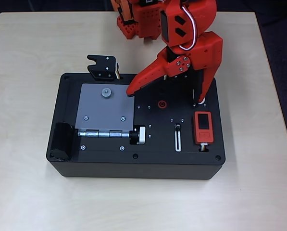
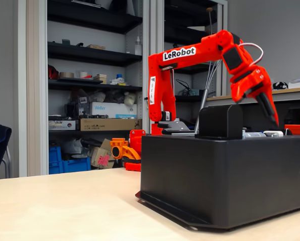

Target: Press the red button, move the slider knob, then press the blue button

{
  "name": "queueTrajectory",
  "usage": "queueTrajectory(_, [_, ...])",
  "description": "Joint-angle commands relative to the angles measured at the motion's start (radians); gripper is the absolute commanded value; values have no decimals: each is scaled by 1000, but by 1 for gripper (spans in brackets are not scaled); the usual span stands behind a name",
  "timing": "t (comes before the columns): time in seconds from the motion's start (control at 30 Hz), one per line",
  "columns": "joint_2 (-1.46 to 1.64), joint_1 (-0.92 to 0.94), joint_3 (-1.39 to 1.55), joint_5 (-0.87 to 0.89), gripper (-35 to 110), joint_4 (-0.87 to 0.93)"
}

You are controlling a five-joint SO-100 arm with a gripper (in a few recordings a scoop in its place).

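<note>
My red gripper (image 1: 165,96) hangs over the back of the black box (image 1: 133,166), open, with its jaws spread wide. One finger (image 1: 143,81) points left over the grey plate's corner. The other finger (image 1: 204,84) reaches down onto a sliver of white oval plate (image 1: 201,101) at the back right. The red button and the blue button are hidden beneath that finger. The slider knob (image 1: 178,127) sits at the far end of its white-rimmed slot (image 1: 178,140), in front of the gripper. In the fixed view the gripper (image 2: 269,113) points down at the box top.
On the box top are a red ring socket (image 1: 161,103), a red device with a black screen (image 1: 203,126), a grey hinged plate (image 1: 102,108), a silver-and-black knob (image 1: 138,135) and a black cylinder (image 1: 61,142). A black bracket (image 1: 103,67) stands at the back left.
</note>
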Motion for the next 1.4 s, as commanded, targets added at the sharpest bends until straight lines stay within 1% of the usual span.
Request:
queueTrajectory(0.0, [26, -9, -49, 3, 73, 21])
queueTrajectory(0.57, [41, -57, -6, 72, 71, 9])
queueTrajectory(1.37, [127, -74, 124, 80, 70, -18])
